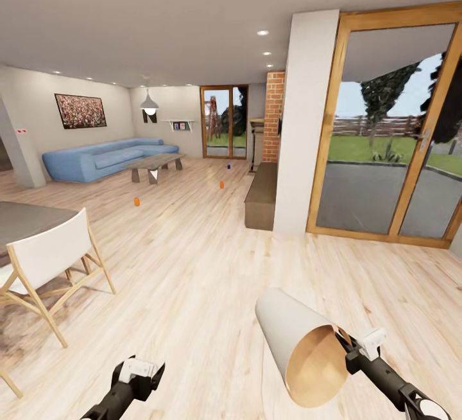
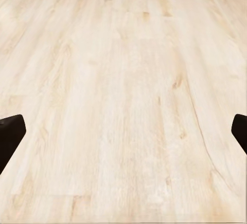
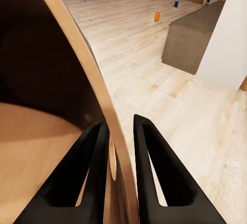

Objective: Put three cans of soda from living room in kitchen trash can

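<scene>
My right gripper [image 1: 346,346] is shut on the rim of the tash can [image 1: 289,330], a grey tapered bin held tilted in the air with its coppery inside facing me. In the right wrist view the fingers [image 3: 95,147] clamp the tash can's wall [image 3: 77,44]. Three cans of soda stand on the far living-room floor: an orange can [image 1: 136,201], a second orange can [image 1: 221,184] and a dark blue can [image 1: 229,166]. The right wrist view catches an orange can [image 3: 157,16] and the blue can [image 3: 176,4]. My left gripper [image 1: 138,375] hangs open and empty over bare floor, also in the left wrist view [image 2: 123,134].
A white chair [image 1: 51,259] and a dark table [image 1: 25,221] stand at the near left. A long low dark cabinet [image 1: 262,198] runs along a white pillar [image 1: 305,124], beside wood-framed glass doors [image 1: 391,131]. The blue sofa [image 1: 102,158] and coffee table [image 1: 154,164] lie far ahead.
</scene>
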`<state>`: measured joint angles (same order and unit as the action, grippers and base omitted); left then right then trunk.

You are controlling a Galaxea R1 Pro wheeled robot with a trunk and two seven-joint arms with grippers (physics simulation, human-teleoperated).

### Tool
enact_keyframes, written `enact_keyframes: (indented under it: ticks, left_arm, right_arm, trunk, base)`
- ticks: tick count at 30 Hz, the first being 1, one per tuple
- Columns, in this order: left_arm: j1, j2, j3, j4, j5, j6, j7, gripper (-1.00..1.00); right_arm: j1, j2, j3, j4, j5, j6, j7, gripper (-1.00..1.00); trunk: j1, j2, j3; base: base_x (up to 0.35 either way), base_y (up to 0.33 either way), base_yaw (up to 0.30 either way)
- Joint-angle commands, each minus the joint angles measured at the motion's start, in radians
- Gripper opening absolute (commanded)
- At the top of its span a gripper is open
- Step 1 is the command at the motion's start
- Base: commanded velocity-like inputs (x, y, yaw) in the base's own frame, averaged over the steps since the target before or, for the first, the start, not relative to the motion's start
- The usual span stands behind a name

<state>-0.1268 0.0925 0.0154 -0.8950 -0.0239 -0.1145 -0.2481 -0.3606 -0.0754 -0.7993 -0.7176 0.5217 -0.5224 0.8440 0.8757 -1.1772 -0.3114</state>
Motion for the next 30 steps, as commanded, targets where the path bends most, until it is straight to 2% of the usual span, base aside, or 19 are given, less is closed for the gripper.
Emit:
enact_keyframes:
  ticks: [1, 15, 30]
  left_arm:
    - [0.0, 0.0, 0.0, 0.004, 0.0, 0.0, -0.002, 1.0]
    - [-0.002, 0.0, -0.002, 0.077, 0.002, 0.004, -0.007, 1.0]
    - [-0.001, 0.0, -0.007, 0.088, 0.003, -0.002, -0.007, 1.0]
  right_arm:
    - [-0.001, 0.0, -0.002, -0.001, -0.013, 0.005, 0.01, -1.0]
    - [0.0, 0.0, -0.001, 0.001, -0.014, 0.005, 0.009, -1.0]
    - [-0.001, 0.001, 0.001, 0.001, -0.013, 0.008, 0.006, -1.0]
  trunk:
    - [-0.004, 0.007, 0.003]
    - [-0.058, 0.105, 0.047]
    - [-0.058, 0.105, 0.047]
  base:
    - [0.0, 0.0, 0.0]
    - [0.0, 0.0, 0.0]
    - [0.036, 0.0, 0.0]
